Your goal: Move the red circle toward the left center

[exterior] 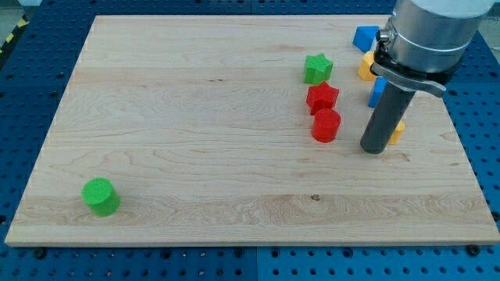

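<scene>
The red circle (pixel 326 125), a short red cylinder, stands right of the board's middle. A red star (pixel 322 97) touches it from the view's top side, and a green star (pixel 318 69) sits above that. My tip (pixel 374 148) rests on the board a short way to the right of the red circle, not touching it. The dark rod rises from it to the grey arm body (pixel 426 35) at the top right.
A green cylinder (pixel 101 196) stands near the bottom left corner. Behind the rod at the top right lie a blue block (pixel 365 37), a yellow block (pixel 366 68), a second blue block (pixel 376 92) and a yellow-orange block (pixel 397 131), all partly hidden. The wooden board (pixel 195 117) ends at blue perforated table.
</scene>
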You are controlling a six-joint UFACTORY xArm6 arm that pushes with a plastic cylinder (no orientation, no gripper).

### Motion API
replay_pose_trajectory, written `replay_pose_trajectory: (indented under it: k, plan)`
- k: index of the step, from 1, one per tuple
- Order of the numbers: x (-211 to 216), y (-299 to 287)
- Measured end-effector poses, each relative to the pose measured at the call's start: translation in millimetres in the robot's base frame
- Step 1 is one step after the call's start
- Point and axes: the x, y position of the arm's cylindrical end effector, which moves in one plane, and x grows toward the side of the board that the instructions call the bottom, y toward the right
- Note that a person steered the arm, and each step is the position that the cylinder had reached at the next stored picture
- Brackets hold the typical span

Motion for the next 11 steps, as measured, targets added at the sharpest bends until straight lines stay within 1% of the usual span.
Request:
replay_pose_trajectory:
  k: [1,3,4,9,10,11]
  plan:
    - [-22,0]
    - [-27,-5]
    - [-27,-17]
    - [-27,-148]
    - [-31,-176]
    - [-47,-193]
